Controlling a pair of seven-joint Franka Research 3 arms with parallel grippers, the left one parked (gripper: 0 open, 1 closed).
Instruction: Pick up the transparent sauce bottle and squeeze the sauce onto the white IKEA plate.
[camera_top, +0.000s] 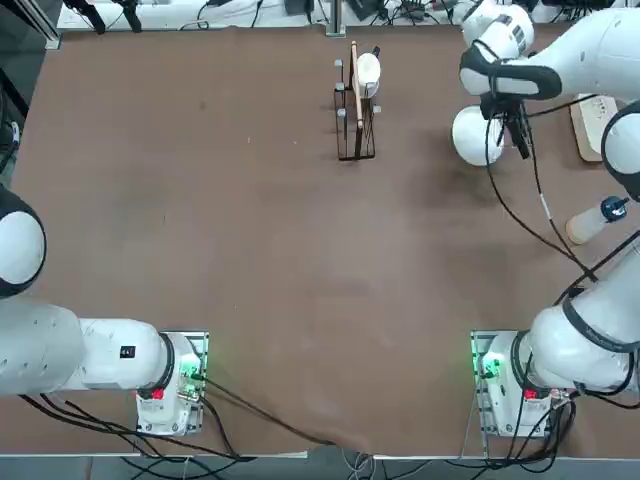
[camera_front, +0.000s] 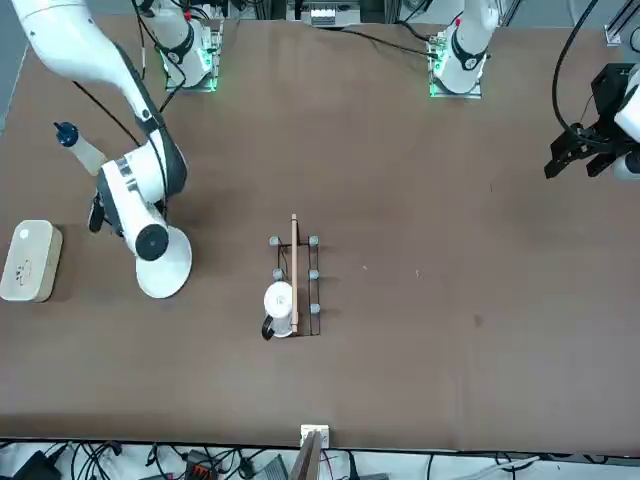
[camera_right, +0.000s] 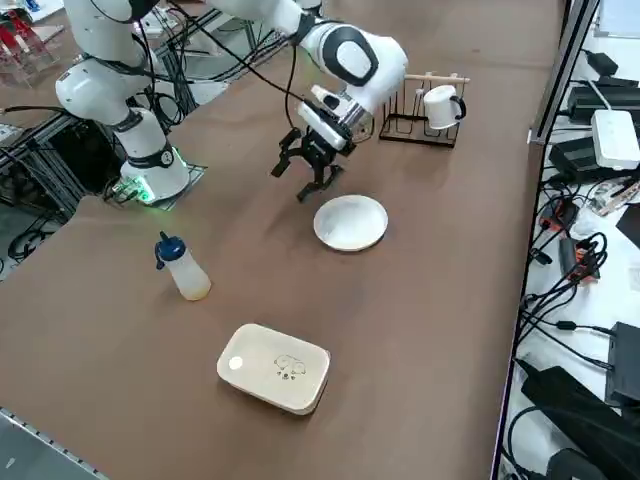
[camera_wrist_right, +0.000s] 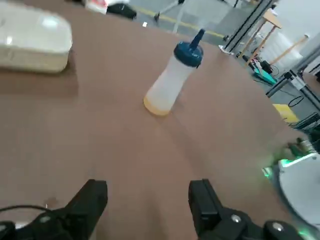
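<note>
Top view: straight down from high above, arm bases along the bottom edge. Front view: from across the table, facing the robot, bases along the top edge. Side view: raised, slanting down. Wrist view: very near, low, past two fingers (camera_wrist_right: 95, 197). Shared by all four: the bottle (camera_top: 597, 218) (camera_front: 78, 147) (camera_right: 182, 266) (camera_wrist_right: 172, 79).

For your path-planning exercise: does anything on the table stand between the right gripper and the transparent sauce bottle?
Nothing visible does. The right gripper, fingers open, hovers beside the white IKEA plate. Bare table lies between it and the transparent sauce bottle. The cream container sits off that line.
</note>
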